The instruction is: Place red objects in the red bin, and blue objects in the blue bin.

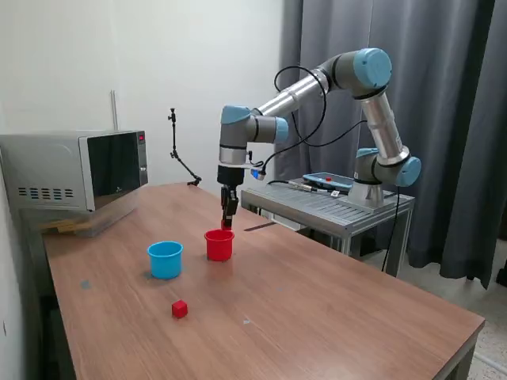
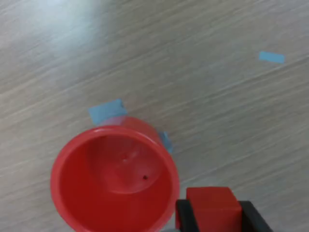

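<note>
My gripper (image 1: 228, 222) hangs just above the red bin (image 1: 219, 245), a small red cup on the wooden table. In the wrist view a red cube (image 2: 213, 207) sits between the black fingers (image 2: 185, 217), which are shut on it, right beside the cup's rim. The red bin (image 2: 114, 180) looks empty inside. Another red cube (image 1: 180, 309) lies on the table nearer the front edge. The light blue bin (image 1: 165, 259) stands at the exterior view's left of the red one. Blue objects show in both views.
A microwave (image 1: 75, 171) stands at the back on the exterior view's left. A metal cart (image 1: 329, 203) holds the arm's base behind the table. Bits of blue tape (image 2: 107, 111) are stuck to the tabletop by the red cup.
</note>
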You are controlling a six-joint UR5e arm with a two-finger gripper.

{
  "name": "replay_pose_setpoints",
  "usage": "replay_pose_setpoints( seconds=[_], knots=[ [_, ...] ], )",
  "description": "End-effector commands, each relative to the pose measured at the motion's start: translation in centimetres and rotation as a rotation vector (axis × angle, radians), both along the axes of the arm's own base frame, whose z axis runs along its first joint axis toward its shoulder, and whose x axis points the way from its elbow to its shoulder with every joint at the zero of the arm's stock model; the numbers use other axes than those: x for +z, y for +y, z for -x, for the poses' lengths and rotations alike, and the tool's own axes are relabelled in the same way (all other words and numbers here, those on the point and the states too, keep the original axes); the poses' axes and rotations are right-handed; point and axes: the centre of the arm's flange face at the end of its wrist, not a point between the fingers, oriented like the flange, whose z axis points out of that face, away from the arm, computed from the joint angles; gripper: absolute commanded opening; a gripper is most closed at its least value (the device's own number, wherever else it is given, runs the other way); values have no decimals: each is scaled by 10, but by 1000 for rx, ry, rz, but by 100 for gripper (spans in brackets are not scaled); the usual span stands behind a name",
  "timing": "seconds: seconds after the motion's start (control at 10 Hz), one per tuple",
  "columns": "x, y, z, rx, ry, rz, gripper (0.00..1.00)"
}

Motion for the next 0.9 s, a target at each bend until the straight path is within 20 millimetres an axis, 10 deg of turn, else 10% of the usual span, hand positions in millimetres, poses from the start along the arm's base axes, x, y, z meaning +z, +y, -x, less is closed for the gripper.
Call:
replay_pose_setpoints(
  seconds=[0.0, 0.8],
  knots=[
    [-5, 11, -10, -19, 31, -28, 0],
    [-21, 43, -29, -75, 28, -32, 0]
  ],
)
